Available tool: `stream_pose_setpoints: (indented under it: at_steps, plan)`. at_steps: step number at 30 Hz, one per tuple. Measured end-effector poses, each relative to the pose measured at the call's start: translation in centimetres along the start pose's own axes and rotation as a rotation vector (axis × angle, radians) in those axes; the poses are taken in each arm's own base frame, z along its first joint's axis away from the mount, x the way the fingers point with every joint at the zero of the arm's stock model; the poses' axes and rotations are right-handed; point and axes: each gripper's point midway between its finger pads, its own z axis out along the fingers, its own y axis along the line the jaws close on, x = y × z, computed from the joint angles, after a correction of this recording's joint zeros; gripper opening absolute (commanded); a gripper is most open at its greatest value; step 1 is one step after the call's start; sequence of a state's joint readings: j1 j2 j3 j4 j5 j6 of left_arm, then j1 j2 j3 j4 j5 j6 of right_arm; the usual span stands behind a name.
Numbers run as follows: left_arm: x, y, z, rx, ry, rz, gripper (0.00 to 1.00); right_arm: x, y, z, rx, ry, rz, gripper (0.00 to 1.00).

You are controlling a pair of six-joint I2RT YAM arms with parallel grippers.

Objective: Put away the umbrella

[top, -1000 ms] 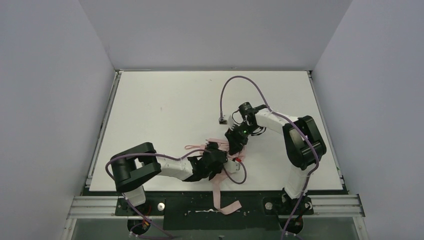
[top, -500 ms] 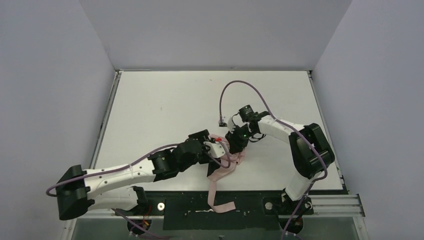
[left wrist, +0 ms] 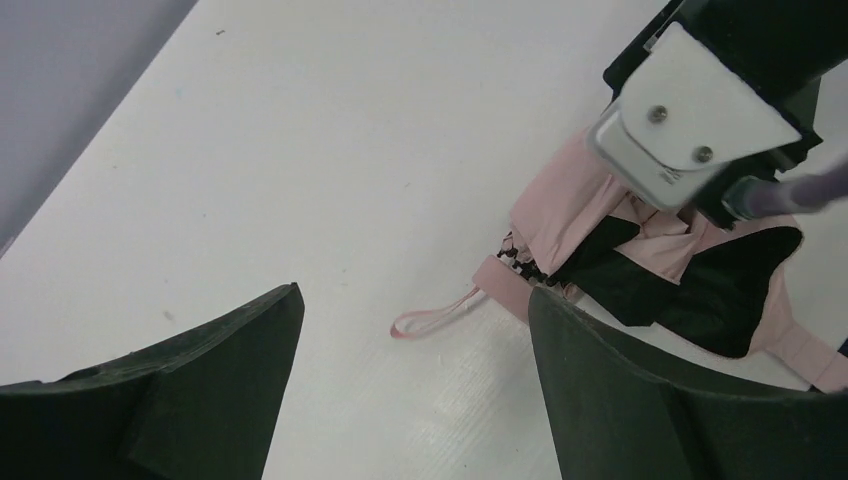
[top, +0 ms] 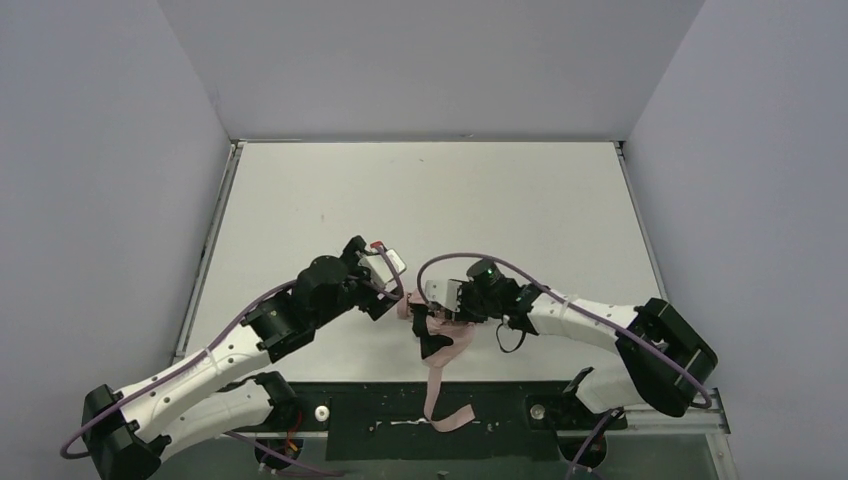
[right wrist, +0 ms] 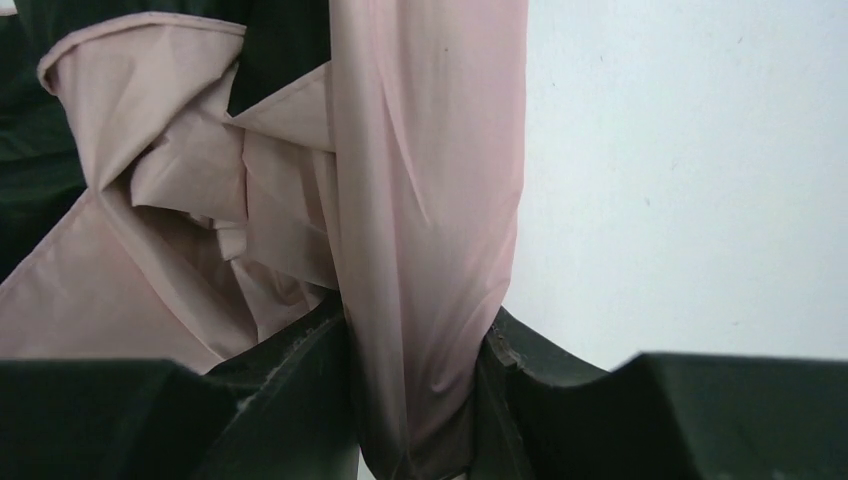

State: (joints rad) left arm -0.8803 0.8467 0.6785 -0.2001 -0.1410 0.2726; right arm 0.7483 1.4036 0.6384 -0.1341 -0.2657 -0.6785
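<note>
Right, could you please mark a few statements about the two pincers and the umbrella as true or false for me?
1. The right pincer is shut on the umbrella's pink fabric. True.
2. The left pincer is gripping the strap loop. False: it is open and empty, and the loop lies on the table ahead of it.
3. The umbrella sits at the far edge of the table. False: it lies close to the near edge, with a pink strip trailing over that edge.
4. The strap loop lies on the table at the end of the umbrella nearer the left pincer. True.
</note>
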Motion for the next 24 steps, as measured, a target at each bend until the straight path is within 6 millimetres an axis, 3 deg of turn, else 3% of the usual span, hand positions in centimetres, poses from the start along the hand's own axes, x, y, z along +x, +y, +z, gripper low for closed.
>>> stream_pose_setpoints:
  at_steps: [10,16,22,24]
  plan:
    - [3.2,-4.3,3.0,0.240,0.134,-0.011,0.83,-0.9,0.9,0.0,0.175,-0.006,-0.310,0.13]
    - [4.5,-7.3,5.3,0.425,0.208,-0.050,0.83,-1.1,0.8,-0.1,0.247,0.000,-0.396,0.12]
    - [6.6,-8.6,6.8,0.544,0.275,-0.126,0.85,-1.2,0.8,-0.3,0.287,-0.001,-0.444,0.11]
    - [7.1,-9.2,7.4,0.594,0.295,-0.156,0.91,-1.3,0.8,-0.3,0.300,-0.002,-0.461,0.11]
